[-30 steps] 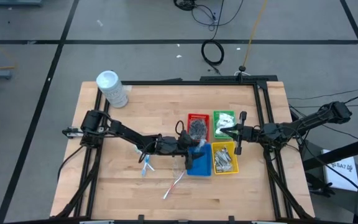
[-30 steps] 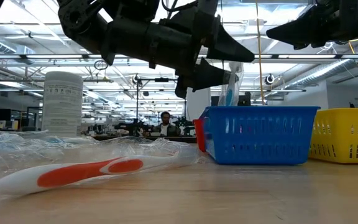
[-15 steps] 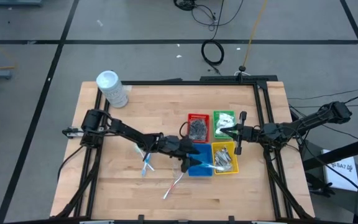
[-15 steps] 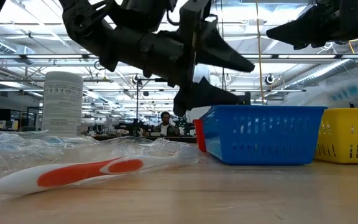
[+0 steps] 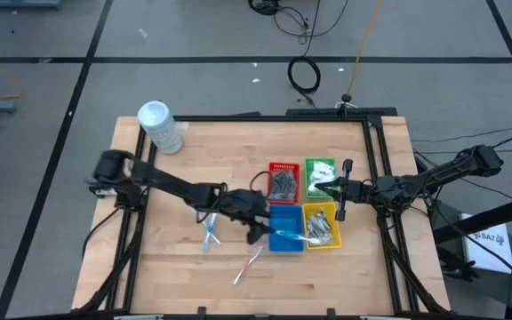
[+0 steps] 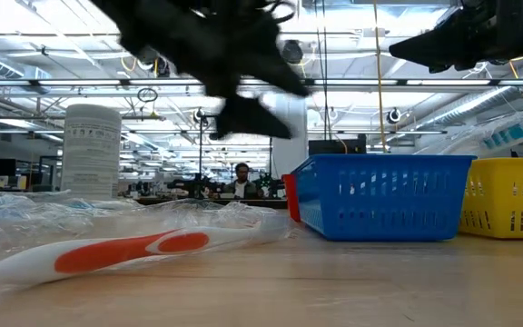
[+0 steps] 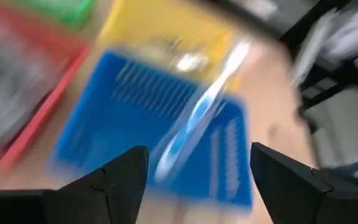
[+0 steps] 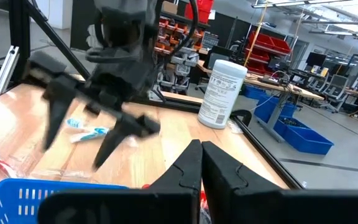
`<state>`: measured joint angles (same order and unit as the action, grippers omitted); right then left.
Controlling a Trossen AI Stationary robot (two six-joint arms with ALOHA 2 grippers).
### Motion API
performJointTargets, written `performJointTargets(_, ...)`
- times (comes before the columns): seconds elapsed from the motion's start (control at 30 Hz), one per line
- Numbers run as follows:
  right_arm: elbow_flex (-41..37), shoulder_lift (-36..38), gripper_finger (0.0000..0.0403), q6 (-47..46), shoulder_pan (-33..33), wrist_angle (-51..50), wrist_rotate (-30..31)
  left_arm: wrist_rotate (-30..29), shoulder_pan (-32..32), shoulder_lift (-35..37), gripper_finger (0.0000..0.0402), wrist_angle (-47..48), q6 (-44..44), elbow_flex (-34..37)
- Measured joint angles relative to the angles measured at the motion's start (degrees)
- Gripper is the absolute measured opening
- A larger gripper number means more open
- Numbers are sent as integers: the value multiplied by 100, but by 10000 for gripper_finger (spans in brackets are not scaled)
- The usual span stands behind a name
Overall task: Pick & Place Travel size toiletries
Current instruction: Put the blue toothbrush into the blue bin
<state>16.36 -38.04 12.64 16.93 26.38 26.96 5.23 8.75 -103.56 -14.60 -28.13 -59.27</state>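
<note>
A clear-wrapped blue-and-white stick [image 5: 293,236] [image 7: 197,118] lies slantwise in the blue tray [image 5: 283,218]. Its far end [image 6: 496,136] juts over the rim above the yellow tray [image 5: 323,213]. My left gripper [image 5: 260,224] [image 7: 197,174] hangs open just left of the blue tray, clear of the stick. Another blue stick [image 5: 210,233] and an orange-and-white one [image 5: 249,264] [image 6: 125,250] lie flat on the table. Dark grey bundles fill the red tray [image 5: 283,182]; white packets lie in the green tray [image 5: 320,169]. My right gripper [image 5: 318,187] [image 8: 197,158] waits shut above the green and yellow trays.
A tall white tub [image 5: 160,126] [image 6: 92,150] stands at the table's far left corner. The yellow tray holds several small items. Bare wood lies along the near edge and on the left half. A person [image 6: 241,177] sits in the room far behind the table.
My left gripper has let go of the blue-and-white stick it held above the blue tray. The stick has dropped and now lies across that tray, toward the yellow one. The gripper has then drawn back toward the table's left, tipping up.
</note>
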Motion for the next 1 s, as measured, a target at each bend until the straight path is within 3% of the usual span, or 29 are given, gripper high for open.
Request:
performJointTargets(0.2, 2, -2, 0, 0, -2, -94, -2, -905, 440, 1112, 273, 3530, -1594, -2)
performJointTargets(0.4, 2, -2, 0, 0, -2, -178, -2, -2031, 1050, 1409, 273, 5731, -4276, 0)
performJointTargets(0.47, 2, -2, 0, 0, -2, -164, -2, -2191, 1141, 1348, 273, 6057, -4847, 2)
performJointTargets(0.57, 2, -2, 0, -1, -2, -142, -2, -2185, 1128, 1146, 273, 6078, -5030, 2)
performJointTargets(1.0, 2, -2, 0, -140, -2, -136, 0, -1118, 811, 177, 273, 6164, -5177, 3)
